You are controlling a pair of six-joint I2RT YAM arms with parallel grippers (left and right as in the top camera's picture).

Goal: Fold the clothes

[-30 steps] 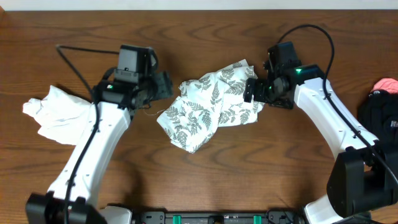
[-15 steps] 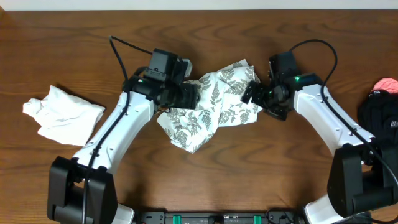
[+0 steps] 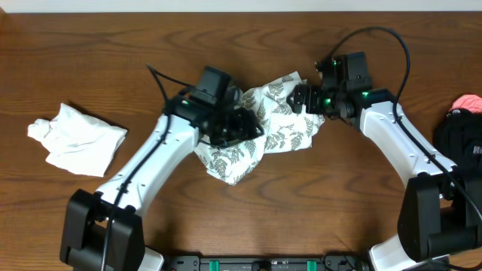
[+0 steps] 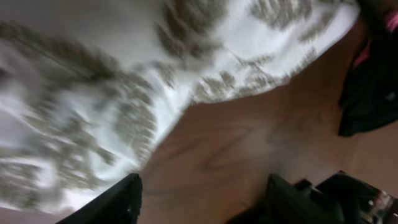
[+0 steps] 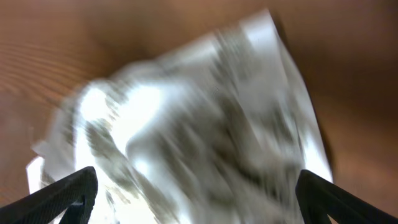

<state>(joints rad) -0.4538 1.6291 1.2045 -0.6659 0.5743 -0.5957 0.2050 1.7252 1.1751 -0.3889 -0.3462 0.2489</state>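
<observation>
The left gripper (image 3: 242,129), fingers spread and seemingly empty in the blur, has swung in from the left over the crumpled leaf-print garment (image 3: 290,134) at mid-table. The right gripper (image 3: 303,98), wide open, hovers at its upper-right edge. A grasp looks close.

The fern-print garment (image 5: 205,124) filled most of the view, heavily blurred, a crumpled cream-white heap with grey-green leaf marks lying on the brown wooden table (image 5: 93,37). The right gripper (image 5: 196,180) stood spread wide, its two dark fingers (image 5: 62,193) showing only in the bottom corners. The cloth lay ahead of them with nothing pinched between.
</observation>
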